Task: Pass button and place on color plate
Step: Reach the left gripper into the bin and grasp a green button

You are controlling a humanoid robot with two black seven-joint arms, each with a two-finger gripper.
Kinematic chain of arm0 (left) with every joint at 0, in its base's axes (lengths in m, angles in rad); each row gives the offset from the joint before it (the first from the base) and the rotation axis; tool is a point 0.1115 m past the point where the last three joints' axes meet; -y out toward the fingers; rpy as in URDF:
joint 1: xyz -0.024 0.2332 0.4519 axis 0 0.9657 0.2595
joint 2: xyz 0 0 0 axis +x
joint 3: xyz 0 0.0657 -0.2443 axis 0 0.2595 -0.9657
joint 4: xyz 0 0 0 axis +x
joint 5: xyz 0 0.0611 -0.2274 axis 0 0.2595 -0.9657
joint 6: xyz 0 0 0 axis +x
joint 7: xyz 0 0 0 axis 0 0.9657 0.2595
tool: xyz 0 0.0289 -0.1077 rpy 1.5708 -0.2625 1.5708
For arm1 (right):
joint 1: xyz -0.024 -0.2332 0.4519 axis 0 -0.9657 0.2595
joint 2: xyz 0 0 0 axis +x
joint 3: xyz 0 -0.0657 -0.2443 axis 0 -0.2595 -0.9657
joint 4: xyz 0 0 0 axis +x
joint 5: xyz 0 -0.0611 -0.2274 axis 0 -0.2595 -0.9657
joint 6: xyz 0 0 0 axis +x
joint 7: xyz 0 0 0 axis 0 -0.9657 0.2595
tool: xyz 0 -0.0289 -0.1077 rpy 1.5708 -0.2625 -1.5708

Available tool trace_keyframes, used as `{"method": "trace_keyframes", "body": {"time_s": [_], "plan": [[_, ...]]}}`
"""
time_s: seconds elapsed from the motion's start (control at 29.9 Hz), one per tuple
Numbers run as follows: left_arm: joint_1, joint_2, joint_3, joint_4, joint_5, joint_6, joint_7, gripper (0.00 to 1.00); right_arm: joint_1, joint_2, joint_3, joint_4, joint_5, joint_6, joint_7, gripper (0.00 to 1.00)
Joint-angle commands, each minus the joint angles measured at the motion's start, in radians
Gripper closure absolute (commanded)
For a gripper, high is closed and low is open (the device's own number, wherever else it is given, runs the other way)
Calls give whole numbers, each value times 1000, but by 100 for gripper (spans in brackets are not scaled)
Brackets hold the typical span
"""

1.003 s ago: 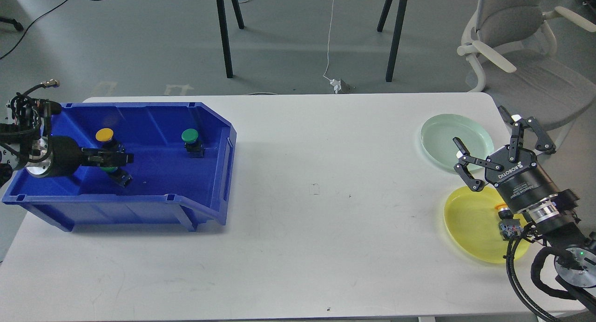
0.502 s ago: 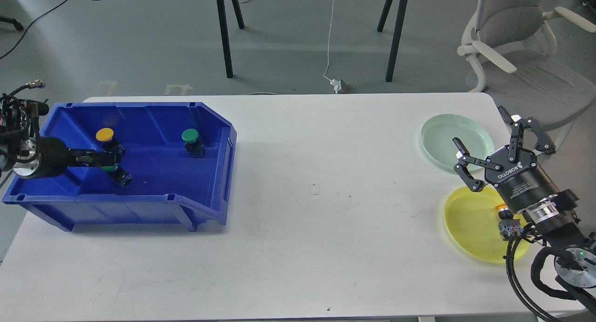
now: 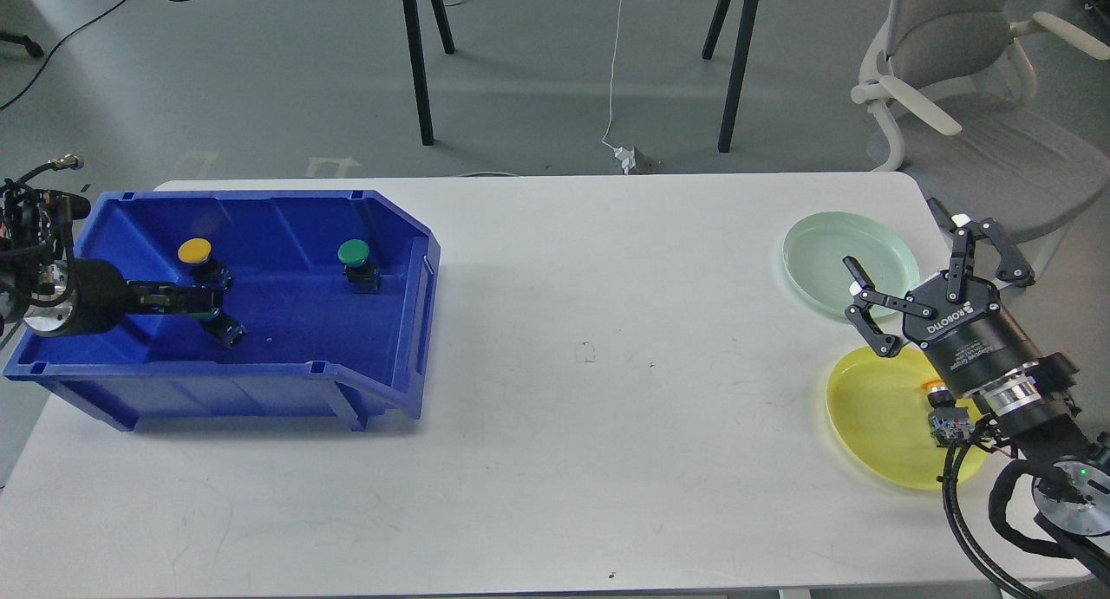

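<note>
A blue bin (image 3: 260, 395) at the table's left holds three push buttons. A yellow one (image 3: 194, 251) and a green one (image 3: 353, 253) stand upright on black bases. A second green one (image 3: 208, 315) lies tipped over. My left gripper (image 3: 208, 300) reaches into the bin from the left with its tips at the tipped green button. It is seen edge-on, so its fingers cannot be told apart. My right gripper (image 3: 904, 244) is open and empty, over the near right rim of a pale green plate (image 3: 819, 250). A yellow plate (image 3: 876, 413) lies in front of it.
The white table (image 3: 590, 356) stretches between the bin and the plates. My right arm covers the yellow plate's right side. A grey office chair (image 3: 954, 79) and black stand legs (image 3: 421, 61) are on the floor beyond the table's far edge.
My left gripper has drawn back leftward in the bin, so its tips now sit at the tipped green button, which has stayed in place. The right arm has not moved.
</note>
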Motion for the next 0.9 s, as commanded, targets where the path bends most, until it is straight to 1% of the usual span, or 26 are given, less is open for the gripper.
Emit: {"method": "trace_keyframes", "body": {"time_s": [0.0,0.33,0.43,0.64,0.8,0.87], "plan": [[2,-8,0,3,-1,0,0,24,-4,0,1,0,0,0,0,4],[2,-20,0,4,0,0,0,24,-7,0,3,-1,0,0,0,4],[2,-22,-1,4,-3,0,0,26,-7,0,3,0,0,0,0,4],[2,-50,0,50,-1,5,0,29,-7,0,3,0,0,0,0,4],[3,-53,0,52,0,5,0,35,-8,0,4,-1,0,0,0,4],[3,-51,0,52,3,5,0,41,-11,0,4,0,0,0,0,4]]}}
